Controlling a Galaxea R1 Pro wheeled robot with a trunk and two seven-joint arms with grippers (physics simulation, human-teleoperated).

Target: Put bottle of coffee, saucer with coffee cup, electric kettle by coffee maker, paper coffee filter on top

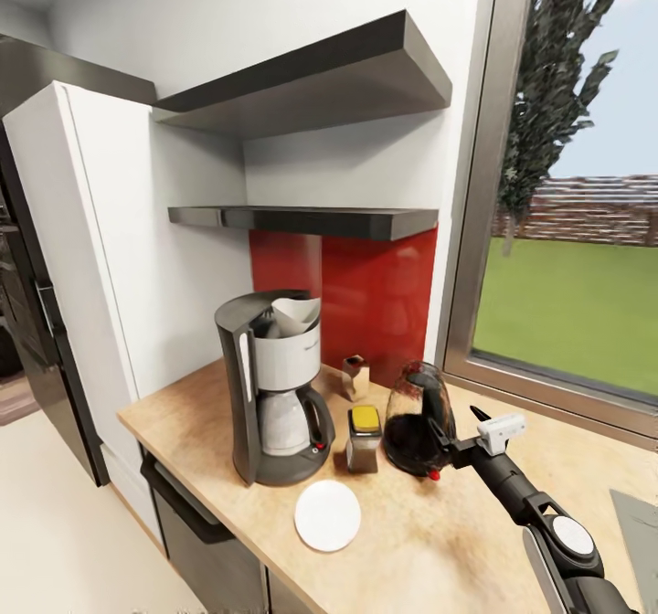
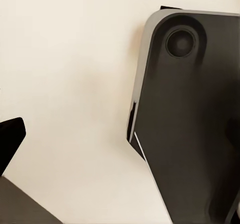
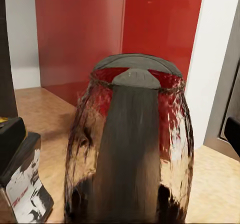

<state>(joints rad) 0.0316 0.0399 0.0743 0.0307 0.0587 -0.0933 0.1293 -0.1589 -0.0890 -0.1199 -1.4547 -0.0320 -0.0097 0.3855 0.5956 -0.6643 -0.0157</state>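
The coffee maker (image 1: 272, 386) stands on the wooden countertop (image 1: 429, 541) with a white paper filter (image 1: 295, 312) on top. To its right are the yellow-lidded bottle of coffee (image 1: 364, 438) (image 3: 22, 181), a small metallic cup (image 1: 355, 377) behind it, and the white saucer (image 1: 327, 514) lying bare in front. The glass electric kettle (image 1: 416, 418) (image 3: 132, 144) stands upright right of the bottle. My right gripper (image 1: 446, 450) (image 3: 121, 136) is open at the kettle's dark handle, fingers spread to either side. My left gripper (image 2: 120, 139) hangs open over the floor.
Two dark shelves (image 1: 311, 219) hang above the red backsplash (image 1: 384, 294). A white cabinet (image 1: 100, 258) flanks the counter on the left and a window (image 1: 567, 303) on the right. The robot's dark base (image 2: 190, 124) lies under the left gripper.
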